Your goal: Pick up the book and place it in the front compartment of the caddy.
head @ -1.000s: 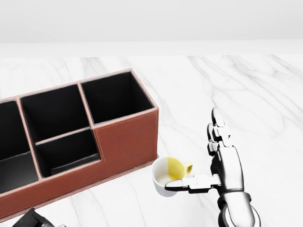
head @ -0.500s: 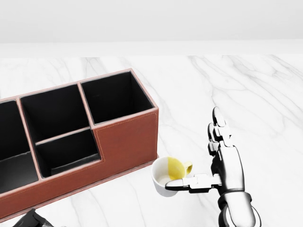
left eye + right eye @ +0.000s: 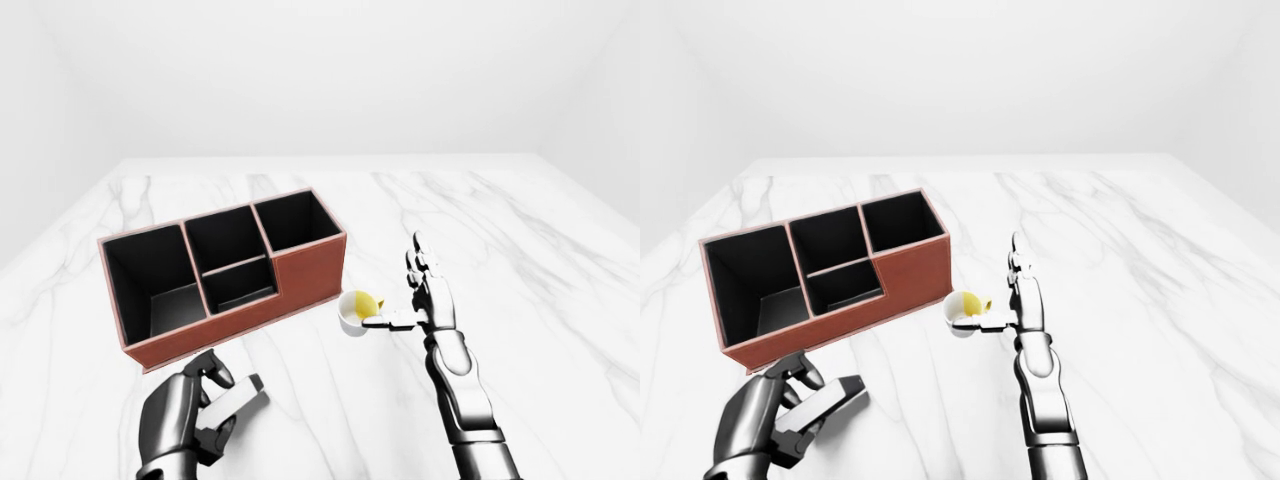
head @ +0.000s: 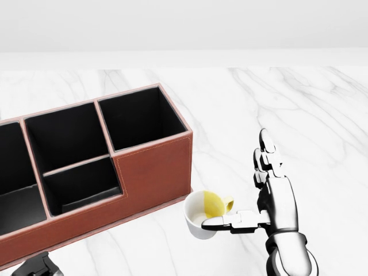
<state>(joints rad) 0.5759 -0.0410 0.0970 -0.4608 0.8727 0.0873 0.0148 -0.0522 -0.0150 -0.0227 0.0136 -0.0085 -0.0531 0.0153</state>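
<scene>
The book is visible in both eye views. The red-brown caddy (image 3: 225, 275) sits left of centre, compartments empty. The right hand (image 4: 270, 195) is spread open beside a white cup (image 4: 201, 214); the left hand (image 3: 190, 415) is closed around the book. The book should be lifted to the caddy next.

Bright, even, diffuse light; sharp simulator renders, faint soft shadows, no glare.

In the head view the caddy (image 4: 86, 172) runs off the left edge, hiding its leftmost compartment. The left robot hand (image 4: 35, 265) shows only as a sliver at the bottom left. The right thumb covers part of the cup (image 4: 202, 215) rim. The book is discernible in both eye views.
</scene>
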